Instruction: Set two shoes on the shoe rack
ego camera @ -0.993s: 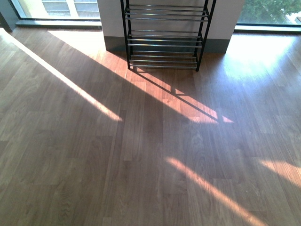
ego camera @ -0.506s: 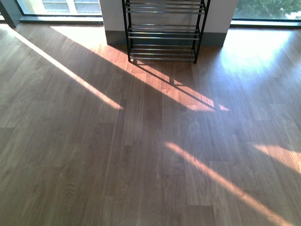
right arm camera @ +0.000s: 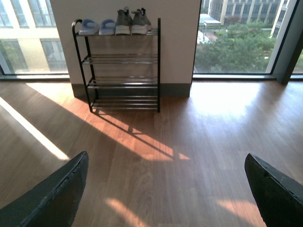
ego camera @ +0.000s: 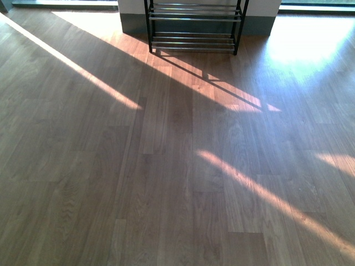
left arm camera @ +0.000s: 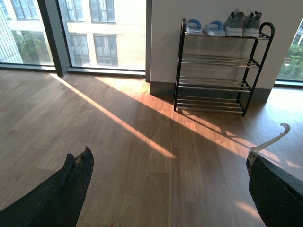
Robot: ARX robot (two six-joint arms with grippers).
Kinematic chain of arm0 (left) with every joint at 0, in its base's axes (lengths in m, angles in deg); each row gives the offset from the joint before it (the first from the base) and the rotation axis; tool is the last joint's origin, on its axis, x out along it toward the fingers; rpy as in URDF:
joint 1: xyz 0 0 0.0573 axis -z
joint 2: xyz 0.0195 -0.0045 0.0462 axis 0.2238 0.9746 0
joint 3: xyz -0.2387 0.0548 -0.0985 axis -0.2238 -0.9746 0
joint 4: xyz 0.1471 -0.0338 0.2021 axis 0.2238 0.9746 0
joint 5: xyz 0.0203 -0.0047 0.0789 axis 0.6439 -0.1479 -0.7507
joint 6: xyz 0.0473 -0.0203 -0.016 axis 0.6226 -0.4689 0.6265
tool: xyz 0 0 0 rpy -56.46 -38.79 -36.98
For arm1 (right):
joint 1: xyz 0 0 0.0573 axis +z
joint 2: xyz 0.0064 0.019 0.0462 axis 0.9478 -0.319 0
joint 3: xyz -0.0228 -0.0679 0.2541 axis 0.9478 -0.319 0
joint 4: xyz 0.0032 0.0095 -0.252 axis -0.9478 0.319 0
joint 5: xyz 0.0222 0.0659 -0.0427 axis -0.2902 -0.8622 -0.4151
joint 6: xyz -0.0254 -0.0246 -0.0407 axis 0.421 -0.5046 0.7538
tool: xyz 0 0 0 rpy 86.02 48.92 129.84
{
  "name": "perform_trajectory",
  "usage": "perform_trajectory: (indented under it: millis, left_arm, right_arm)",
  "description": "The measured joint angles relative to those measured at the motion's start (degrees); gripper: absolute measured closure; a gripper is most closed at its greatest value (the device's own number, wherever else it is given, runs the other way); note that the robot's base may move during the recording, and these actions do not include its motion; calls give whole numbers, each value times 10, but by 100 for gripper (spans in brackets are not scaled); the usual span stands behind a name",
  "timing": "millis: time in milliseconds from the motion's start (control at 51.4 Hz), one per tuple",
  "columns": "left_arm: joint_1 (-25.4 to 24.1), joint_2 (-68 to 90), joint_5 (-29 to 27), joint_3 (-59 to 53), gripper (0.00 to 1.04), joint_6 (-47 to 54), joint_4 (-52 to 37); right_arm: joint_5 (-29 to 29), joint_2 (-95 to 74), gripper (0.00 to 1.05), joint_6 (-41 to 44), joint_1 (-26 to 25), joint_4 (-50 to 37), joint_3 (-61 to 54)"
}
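The two shoes (left arm camera: 234,23) (left arm camera: 252,22), grey sneakers with white soles, stand side by side on the top shelf of the shoe rack (left arm camera: 215,59), at one end. The right wrist view shows the same shoes (right arm camera: 123,22) (right arm camera: 140,21) on the shoe rack (right arm camera: 120,59). In the front view only the lower tiers of the shoe rack (ego camera: 194,16) show at the top edge. My left gripper (left arm camera: 169,156) hangs open over bare floor, far from the rack. My right gripper (right arm camera: 165,158) is open too, with nothing between its fingers.
A pair of light blue slippers (left arm camera: 204,27) shares the top shelf beside the shoes. The rack stands against a white wall section (right arm camera: 175,42) between tall windows. Wooden floor (ego camera: 177,166) with sun stripes stretches between me and the rack.
In the front view the rack has slid toward the top edge, so less of it shows and more floor fills the frame.
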State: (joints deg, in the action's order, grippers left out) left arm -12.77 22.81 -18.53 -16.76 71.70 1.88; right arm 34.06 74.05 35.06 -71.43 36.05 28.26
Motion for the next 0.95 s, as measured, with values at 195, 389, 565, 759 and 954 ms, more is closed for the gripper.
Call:
perform_trajectory:
  millis: [195,389,565,759,954]
  left_arm:
    - [0,0,0,0,9,0,0]
    - [0,0,0,0,9,0,0]
    - [0,0,0,0,9,0,0]
    - [0,0,0,0,9,0,0]
    - [0,0,0,0,9,0,0]
  right_arm:
    - [0,0,9,0,0,0,0]
    - [0,0,9,0,0,0,0]
    - [0,0,9,0,0,0,0]
    - [0,0,9,0,0,0,0]
    - [0,0,9,0,0,0,0]
